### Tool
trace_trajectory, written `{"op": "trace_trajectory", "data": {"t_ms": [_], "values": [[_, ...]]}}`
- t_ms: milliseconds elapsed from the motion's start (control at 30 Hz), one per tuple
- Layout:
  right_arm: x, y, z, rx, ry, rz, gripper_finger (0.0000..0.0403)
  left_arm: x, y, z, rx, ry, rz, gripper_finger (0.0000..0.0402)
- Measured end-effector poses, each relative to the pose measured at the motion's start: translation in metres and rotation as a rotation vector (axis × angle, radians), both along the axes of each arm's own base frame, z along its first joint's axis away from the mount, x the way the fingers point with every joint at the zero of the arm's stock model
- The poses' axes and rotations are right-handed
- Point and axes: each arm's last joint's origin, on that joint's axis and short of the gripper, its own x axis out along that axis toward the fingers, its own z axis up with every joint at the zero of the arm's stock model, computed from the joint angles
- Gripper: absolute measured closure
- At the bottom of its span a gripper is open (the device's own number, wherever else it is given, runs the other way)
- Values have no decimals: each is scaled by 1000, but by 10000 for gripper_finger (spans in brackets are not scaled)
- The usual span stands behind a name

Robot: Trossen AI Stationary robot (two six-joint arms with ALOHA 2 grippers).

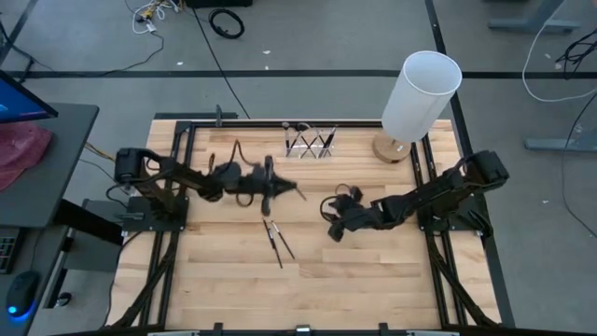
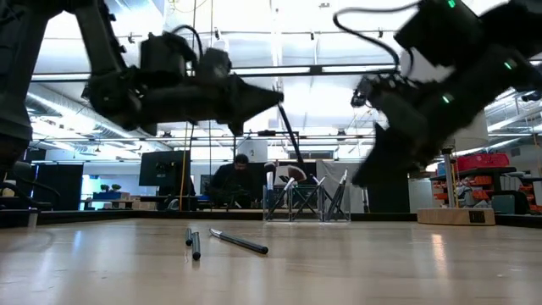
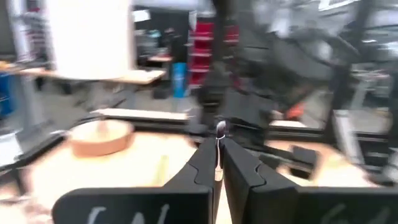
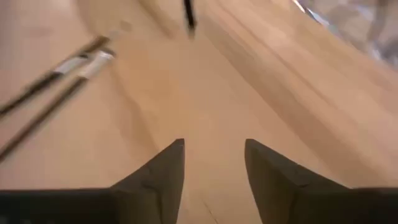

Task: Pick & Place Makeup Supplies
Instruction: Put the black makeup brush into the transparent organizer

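My left gripper (image 1: 282,191) (image 2: 273,96) hovers above the table's middle, shut on a thin dark makeup stick (image 2: 290,135). My right gripper (image 1: 333,231) (image 4: 214,163) is open, low over bare wood right of centre, touching nothing. Two other dark makeup brushes (image 1: 276,238) (image 2: 240,243) lie flat on the table between the two grippers, toward the near side. In the right wrist view they show as two silver-ferruled brushes (image 4: 74,65). The small clear holder (image 1: 311,142) (image 2: 305,202), with brushes in it, stands near the far edge. My left gripper pinches the thin dark stick between its two fingertips (image 3: 208,158); a silvery end (image 3: 220,129) pokes out past the fingertips. The fingers point level toward the table's right. The stick is lifted clear, and its free part (image 2: 292,142) slants downward from the fingertips.
A tall white cylinder (image 1: 420,93) on a round wooden base (image 1: 392,149) stands at the far right corner. Black frame rails (image 1: 187,140) run along the table's left, right and far edges. A person (image 2: 233,182) sits behind the table, far off.
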Motion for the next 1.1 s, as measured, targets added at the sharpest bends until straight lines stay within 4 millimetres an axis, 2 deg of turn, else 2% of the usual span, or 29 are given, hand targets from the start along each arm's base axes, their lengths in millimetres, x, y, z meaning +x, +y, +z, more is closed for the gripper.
{"op": "trace_trajectory", "data": {"t_ms": [100, 233, 400, 533, 700, 900, 1100], "values": [[-11, -4, -16, 55, -16, -97, 227, 9, 25, 5, -14, 53, 75, 390], [-18, -6, -31, 90, -132, -158, 225, 24, 60, 14, 10, 192, 176, 390], [-17, -6, -36, 101, -258, -142, 225, 32, 96, 33, 81, 298, 389, 387], [-13, -5, -38, 90, -283, -127, 225, 29, 116, 43, 77, 278, 463, 387], [-12, -5, -39, 94, -287, -125, 225, 20, 131, 41, 34, 280, 512, 386], [-11, -4, -38, 84, -291, -117, 225, 21, 130, 44, 13, 235, 474, 386], [-11, -5, -38, 83, -292, -117, 225, 16, 139, 42, 78, 290, 654, 386]]}}
